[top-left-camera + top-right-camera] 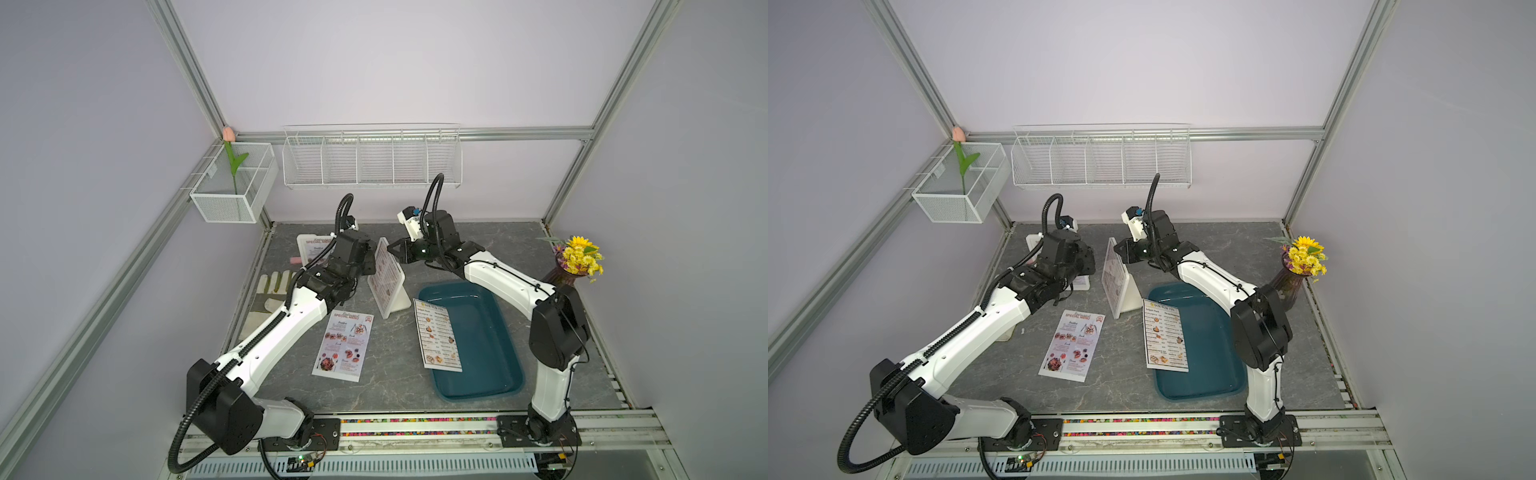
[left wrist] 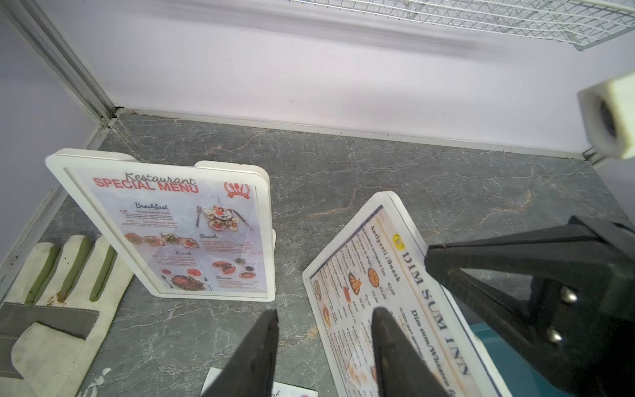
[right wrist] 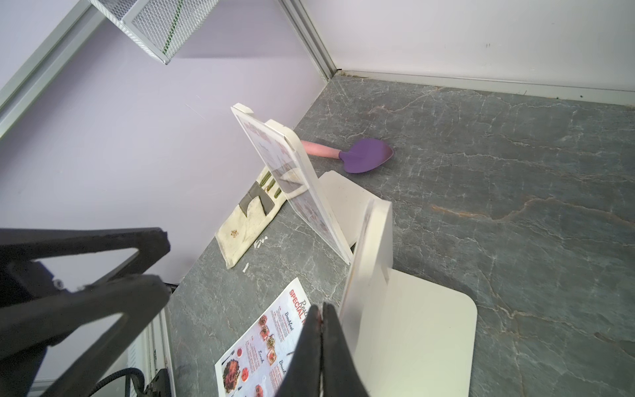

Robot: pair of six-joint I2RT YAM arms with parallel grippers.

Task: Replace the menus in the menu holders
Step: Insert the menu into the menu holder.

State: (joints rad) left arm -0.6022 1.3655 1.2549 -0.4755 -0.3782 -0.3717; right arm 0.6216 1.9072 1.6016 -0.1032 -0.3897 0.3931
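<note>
Centrally, DIM SUM INN holder [image 1: 386,282] stands on desk [image 1: 395,382], SPECIAL MENU holder [image 2: 165,227] near it. Loose SPECIAL MENU sheet [image 1: 344,345] lies flat on desk; DIM SUM INN sheet [image 1: 438,338] overlaps teal tray [image 1: 486,332]. Left tool [image 2: 325,311] open, empty; right tool [image 3: 321,306] closed beside DIM SUM INN holder's top edge.

**Colours and Patterns on the Table**

The tabletop [image 1: 498,257] is marbled dark grey, veined in white and rust. Both holders are framed in white: the SPECIAL MENU holder [image 2: 62,158] is headed in red, the DIM SUM INN holder [image 2: 391,201] in black beside a yellow logo. The same headings are carried by the white loose SPECIAL MENU sheet [image 1: 344,345] and loose DIM SUM INN sheet [image 1: 438,338]. The tray [image 1: 478,345] is teal. The glove [image 2: 58,354] is cream, striped olive, banded grey. The trowel [image 3: 364,160] is purple with a pink handle. Yellow flowers [image 1: 579,253] are set in a dark purple vase [image 1: 561,277].
</note>
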